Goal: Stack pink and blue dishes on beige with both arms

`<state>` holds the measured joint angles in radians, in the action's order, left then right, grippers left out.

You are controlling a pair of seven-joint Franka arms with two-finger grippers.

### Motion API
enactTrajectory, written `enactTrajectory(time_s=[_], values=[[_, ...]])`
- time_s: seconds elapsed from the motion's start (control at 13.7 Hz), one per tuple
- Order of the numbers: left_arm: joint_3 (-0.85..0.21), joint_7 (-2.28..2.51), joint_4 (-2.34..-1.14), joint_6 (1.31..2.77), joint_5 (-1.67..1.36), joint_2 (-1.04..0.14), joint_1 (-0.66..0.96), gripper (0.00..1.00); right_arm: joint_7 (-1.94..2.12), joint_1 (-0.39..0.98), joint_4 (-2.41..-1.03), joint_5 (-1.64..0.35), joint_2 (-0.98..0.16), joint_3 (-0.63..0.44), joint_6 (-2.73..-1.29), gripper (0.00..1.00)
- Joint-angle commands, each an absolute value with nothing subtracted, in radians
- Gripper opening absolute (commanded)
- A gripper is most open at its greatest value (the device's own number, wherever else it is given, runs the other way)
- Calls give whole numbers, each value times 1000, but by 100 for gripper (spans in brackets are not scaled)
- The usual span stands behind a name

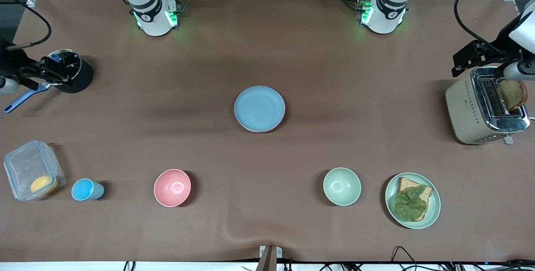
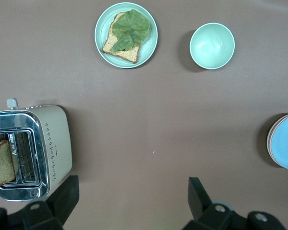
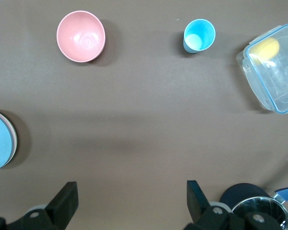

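At the middle of the table (image 1: 292,53) sits the plate stack: the blue plate (image 1: 259,108) is on top, a thin pink rim (image 2: 270,139) peeks out under it, and the beige plate cannot be made out below. So the stacking looks done, and both arms wait at the ends. The left end effector (image 2: 129,201) hangs over the table beside the toaster (image 1: 485,110), its fingers spread wide and holding nothing. The right end effector (image 3: 129,201) hangs near the black pot (image 1: 69,72), also spread wide and empty. No big move seems needed next; at most, check that the plates sit straight, one edge over the other. If an arm does reach in, it has lots of bare table all around the stack. The pink bowl (image 1: 172,187), green bowl (image 1: 342,186), blue cup (image 1: 86,189), clear box (image 1: 31,170) and bread plate (image 1: 434,210) sit well apart from it, nearer the front camera.
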<state>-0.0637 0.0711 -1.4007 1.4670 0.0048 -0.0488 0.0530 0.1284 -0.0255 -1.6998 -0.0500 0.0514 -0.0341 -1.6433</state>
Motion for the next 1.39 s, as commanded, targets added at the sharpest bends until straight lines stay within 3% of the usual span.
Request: enactTrajectory(time_s=[0.0, 1.32], values=[[-106, 60, -1413, 1456, 6, -44, 12, 100, 132, -18, -1677, -32, 43, -40, -1621, 100], [-133, 67, -1460, 1459, 6, -14, -5, 100, 130, -14, -1652, -14, 41, -41, -1623, 100]])
